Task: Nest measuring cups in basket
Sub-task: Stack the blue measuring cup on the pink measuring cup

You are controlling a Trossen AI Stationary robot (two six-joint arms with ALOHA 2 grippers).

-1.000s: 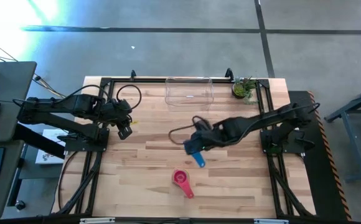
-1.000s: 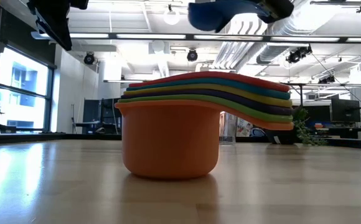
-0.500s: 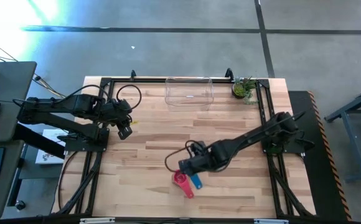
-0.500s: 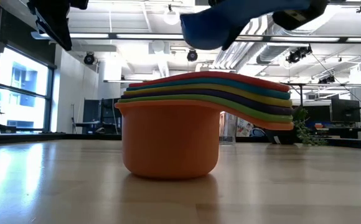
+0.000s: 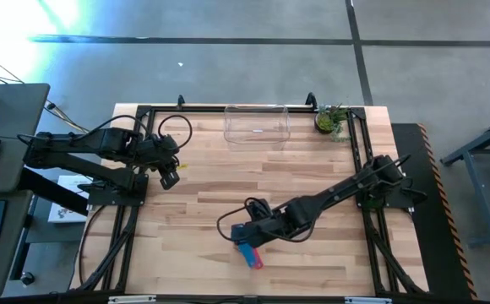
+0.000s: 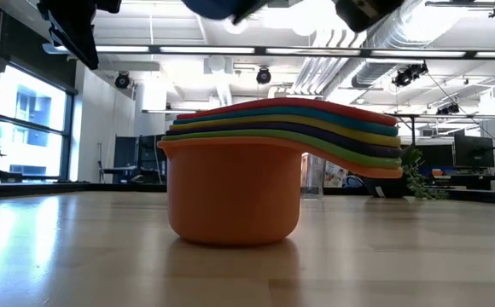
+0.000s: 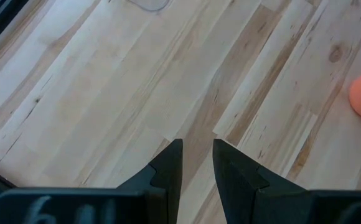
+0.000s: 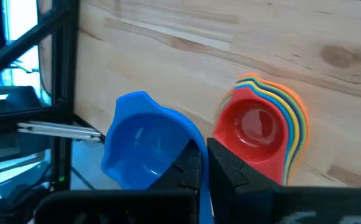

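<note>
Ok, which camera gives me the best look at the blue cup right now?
The right wrist view: the blue cup is in plain sight, its handle pinched in the right gripper, beside the nested stack. The high view shows only a blue sliver under the arm; the low view shows its underside at the top edge; the left wrist view misses it.

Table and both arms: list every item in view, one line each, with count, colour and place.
stack of measuring cups: one nested stack, red on top, orange at the bottom, other colours between; near edge of the table, under the right arm.
blue measuring cup: one, blue; held above the table beside the stack.
basket: one, clear plastic; far edge of the table, middle.
potted plant: one, green; far edge, right of the basket.
table: one, light wood with a black frame.
left pincer: dark, holding nothing, over bare wood at the table's left.
right pincer: dark, shut on the blue measuring cup's handle, over the stack.
</note>
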